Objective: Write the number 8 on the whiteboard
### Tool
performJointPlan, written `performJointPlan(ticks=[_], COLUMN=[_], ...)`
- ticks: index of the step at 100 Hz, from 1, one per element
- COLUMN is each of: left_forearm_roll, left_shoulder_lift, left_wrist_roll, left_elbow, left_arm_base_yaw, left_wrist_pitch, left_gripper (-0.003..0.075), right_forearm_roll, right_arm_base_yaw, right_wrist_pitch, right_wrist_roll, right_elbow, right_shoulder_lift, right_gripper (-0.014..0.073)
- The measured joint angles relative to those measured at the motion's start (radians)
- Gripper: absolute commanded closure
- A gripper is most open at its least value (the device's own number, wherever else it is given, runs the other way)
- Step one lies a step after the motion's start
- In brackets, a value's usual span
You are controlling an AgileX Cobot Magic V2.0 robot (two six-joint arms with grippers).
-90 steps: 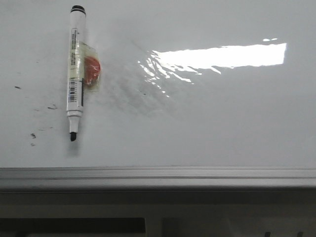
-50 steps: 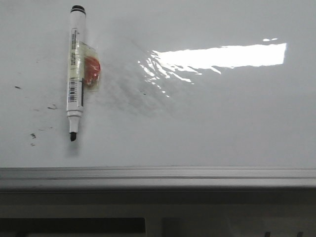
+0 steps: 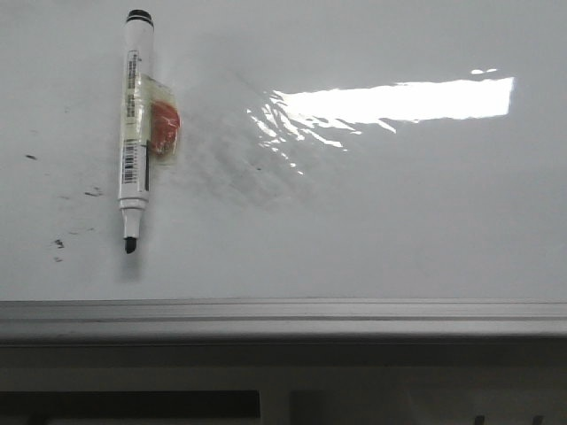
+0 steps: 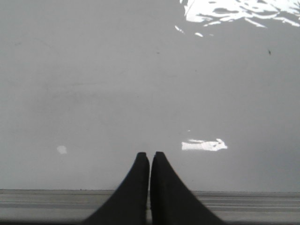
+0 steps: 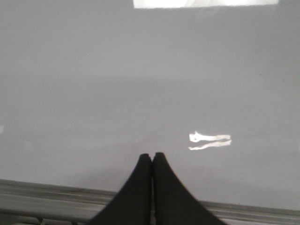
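Nothing was written yet: the whiteboard (image 3: pixel 372 230) carried only faint grey smears and a few dark specks, with no number 8 anywhere on it. The marker (image 3: pixel 135 128) lay flat on the board's left part, uncapped, its black tip pointing toward the near frame edge (image 3: pixel 283 312), and a bit of tape with something red stuck to its barrel.

My left gripper (image 4: pixel 150 155) was pressed closed on nothing, hanging over the near rim of the board; my right gripper (image 5: pixel 152 156) was likewise closed and empty. Neither showed in the front view.

I judged the step in hand to be fetching the marker (it sat on my left side, so that arm seemed the natural one). That would call for parting the fingers first, then straddling the barrel across its width.

Room was generous: the middle and right of the board lay bare for the strokes, with only the raised frame to avoid.
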Motion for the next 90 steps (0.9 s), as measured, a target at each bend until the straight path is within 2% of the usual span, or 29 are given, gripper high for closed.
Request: performJointPlan(ticks=[43, 68, 90], left_forearm_roll=[-0.004, -0.006, -0.155], left_shoulder_lift=[0.0, 0.0, 0.021], left_wrist_roll=[0.0, 0.0, 0.0], left_elbow=[0.0, 0.0, 0.0], left_arm_base_yaw=[0.0, 0.0, 0.0], left_wrist_pitch=[-0.08, -0.101, -0.165], left_gripper=[0.0741, 0.0741, 0.0741], right_forearm_roll=[0.0, -0.01, 0.015], right_arm_base_yaw=[0.0, 0.0, 0.0], right_wrist_pitch=[-0.006, -0.17, -0.205], right_wrist_roll=[0.0, 0.0, 0.0], right_elbow=[0.0, 0.0, 0.0], right_shoulder_lift=[0.0, 0.0, 0.0], right_gripper=[0.0657, 0.0657, 0.0657])
